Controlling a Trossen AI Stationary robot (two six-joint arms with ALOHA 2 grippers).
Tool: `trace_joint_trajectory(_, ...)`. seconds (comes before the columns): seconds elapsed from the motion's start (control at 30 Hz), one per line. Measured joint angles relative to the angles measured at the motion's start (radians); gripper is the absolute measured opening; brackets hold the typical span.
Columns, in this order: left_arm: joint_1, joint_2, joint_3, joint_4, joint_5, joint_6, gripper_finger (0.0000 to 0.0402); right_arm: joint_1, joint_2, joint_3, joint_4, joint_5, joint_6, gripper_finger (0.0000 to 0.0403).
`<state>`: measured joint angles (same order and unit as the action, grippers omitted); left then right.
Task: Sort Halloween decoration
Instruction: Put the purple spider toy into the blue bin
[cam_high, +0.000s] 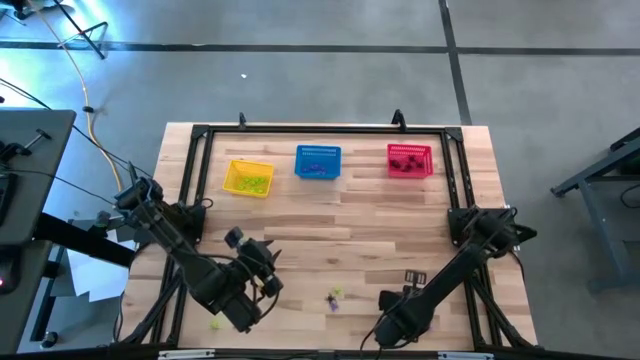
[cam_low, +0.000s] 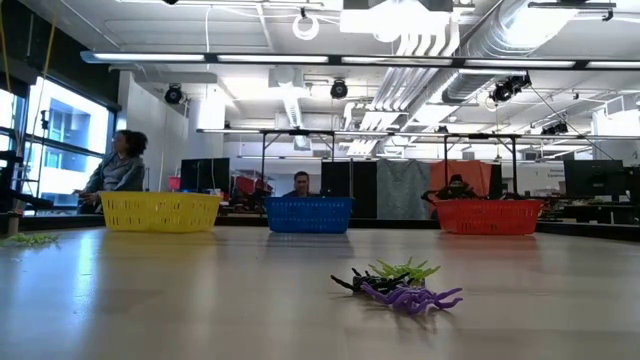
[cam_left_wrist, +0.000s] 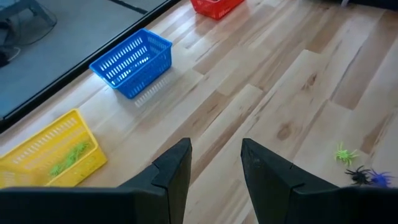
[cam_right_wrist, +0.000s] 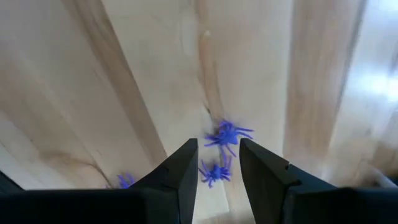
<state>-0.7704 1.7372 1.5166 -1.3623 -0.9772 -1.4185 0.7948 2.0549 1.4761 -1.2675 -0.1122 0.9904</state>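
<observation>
Three tiny Halloween decorations lie together on the wooden table near its front edge: a yellow-green one, a black one and a purple one, seen as one cluster from above. Another yellow-green one lies at the front left. My right gripper stands open, pointing down over two purple decorations, and a third lies beside them. My left gripper is open and holds nothing, above the table left of the cluster.
Three mesh baskets stand in a row along the far side: yellow with yellow-green pieces, blue with purple ones, red with black ones. A dark frame borders the table. People sit in the room beyond.
</observation>
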Motion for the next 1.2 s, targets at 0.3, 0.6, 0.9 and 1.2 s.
trace_joint_trajectory(0.3,0.006,0.000,0.000,0.000,0.006,0.000,0.0131,0.004,-0.019,-0.034,0.021,0.029,-0.013,0.0113)
trace_joint_trajectory(0.6,0.006,0.000,0.000,0.000,0.026,0.009,0.0131,0.006,-0.020,-0.132,0.082,-0.021,-0.033,0.0113)
trace_joint_trajectory(0.9,0.006,0.000,0.000,0.001,0.026,0.008,0.0131,0.005,-0.031,-0.211,0.209,-0.053,-0.075,0.0112)
trace_joint_trajectory(1.2,0.006,0.000,0.000,0.004,0.025,0.008,0.0131,0.003,-0.033,-0.226,0.266,-0.062,-0.134,0.0112)
